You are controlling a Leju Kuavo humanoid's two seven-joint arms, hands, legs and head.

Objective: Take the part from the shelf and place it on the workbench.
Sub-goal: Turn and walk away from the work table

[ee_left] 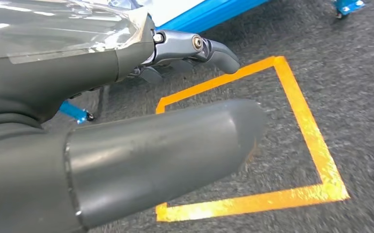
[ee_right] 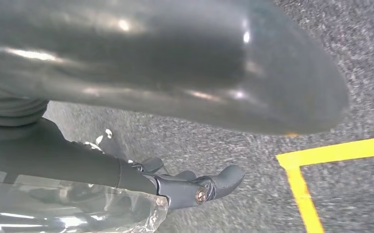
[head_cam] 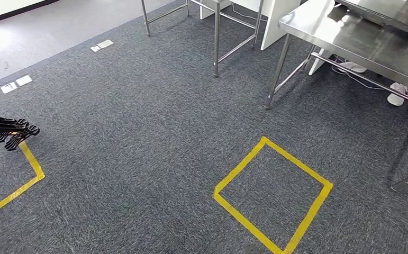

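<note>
Both hands are empty: left hand point(ee_left: 141, 145), right hand point(ee_right: 175, 63). Keep them apart while you turn toward the workbench point(head_cam: 360, 32), well ahead.

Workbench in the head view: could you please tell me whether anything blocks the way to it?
Nothing visible does: only open grey carpet and a flat yellow tape square lie before the steel workbench.

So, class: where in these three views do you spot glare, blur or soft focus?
Head view: window glare on the steel workbench, carpet sharp. Left wrist view: the thumb looms soft, tape square slightly smeared. Right wrist view: highlights on the thumb, carpet blurred.
</note>
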